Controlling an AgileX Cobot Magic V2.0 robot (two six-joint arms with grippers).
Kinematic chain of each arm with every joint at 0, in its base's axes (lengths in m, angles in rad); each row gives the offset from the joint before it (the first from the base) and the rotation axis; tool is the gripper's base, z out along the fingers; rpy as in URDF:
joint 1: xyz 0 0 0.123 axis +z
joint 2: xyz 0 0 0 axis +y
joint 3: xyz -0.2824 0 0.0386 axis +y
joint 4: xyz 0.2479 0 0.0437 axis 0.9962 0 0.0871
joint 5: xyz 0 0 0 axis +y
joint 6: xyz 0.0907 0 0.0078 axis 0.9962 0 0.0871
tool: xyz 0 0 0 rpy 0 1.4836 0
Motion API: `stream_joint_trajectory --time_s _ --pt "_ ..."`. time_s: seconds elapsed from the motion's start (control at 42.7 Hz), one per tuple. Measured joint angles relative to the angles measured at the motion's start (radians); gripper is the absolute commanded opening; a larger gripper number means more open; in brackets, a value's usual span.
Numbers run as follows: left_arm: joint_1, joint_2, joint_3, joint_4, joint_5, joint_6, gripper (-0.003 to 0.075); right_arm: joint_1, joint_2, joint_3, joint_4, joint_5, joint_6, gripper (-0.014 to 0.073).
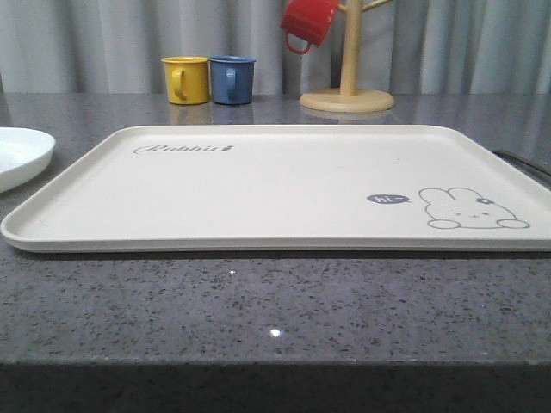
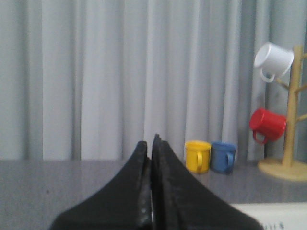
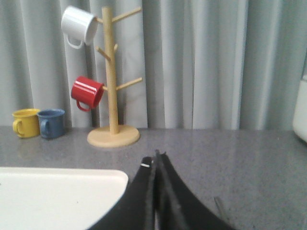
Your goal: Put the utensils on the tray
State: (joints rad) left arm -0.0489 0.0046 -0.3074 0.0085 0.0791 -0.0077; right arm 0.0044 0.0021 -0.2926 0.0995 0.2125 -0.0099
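The cream tray (image 1: 258, 189) with a grey rabbit drawing and "Rabbit" script lies flat across the middle of the dark speckled table, and nothing lies on it. A thin dark utensil lies just right of the tray, partly in view. My left gripper (image 2: 151, 139) is shut with nothing between its black fingers; it hovers near the tray's left side, and a tray corner (image 2: 273, 211) shows beside it. Off the tray's right far corner (image 3: 57, 191), my right gripper (image 3: 154, 155) is also shut and empty. A thin grey streak (image 3: 218, 206) on the table beside it is the same utensil.
A round white plate (image 1: 17, 155) sits left of the tray. Behind it stand a yellow mug (image 1: 187, 79) and a blue mug (image 1: 232, 79), and a wooden mug tree (image 1: 348, 86) carries a red mug (image 1: 308, 21) and a white mug (image 3: 79, 25). Curtains close the back.
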Motion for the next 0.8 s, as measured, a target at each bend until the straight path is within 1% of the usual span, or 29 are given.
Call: stream_joint_trajectory --time_s 0.164,0.234,0.305,0.399,0.539,0.797 --pt "0.0 0.12 -0.28 0.0 0.221 0.0 -0.002 0.0 0.118 -0.204 0.0 0.142 0.0 -0.0067" --pt "0.0 0.187 -0.369 0.0 0.327 0.0 -0.002 0.0 0.19 -0.27 0.0 0.218 0.0 -0.0067" --pt "0.0 0.247 -0.428 0.0 0.402 0.008 -0.002 0.0 0.249 -0.317 0.0 0.281 0.0 -0.0067" --pt "0.0 0.304 -0.444 0.0 0.467 0.008 -0.002 0.0 0.332 -0.338 0.0 0.34 0.0 -0.0067" --pt "0.0 0.36 -0.427 0.0 0.523 0.008 -0.002 0.0 0.439 -0.338 0.0 0.416 0.0 -0.0067" --pt "0.0 0.389 -0.362 0.0 0.542 0.008 -0.002 0.0 0.542 -0.338 0.0 0.447 0.0 -0.0067"
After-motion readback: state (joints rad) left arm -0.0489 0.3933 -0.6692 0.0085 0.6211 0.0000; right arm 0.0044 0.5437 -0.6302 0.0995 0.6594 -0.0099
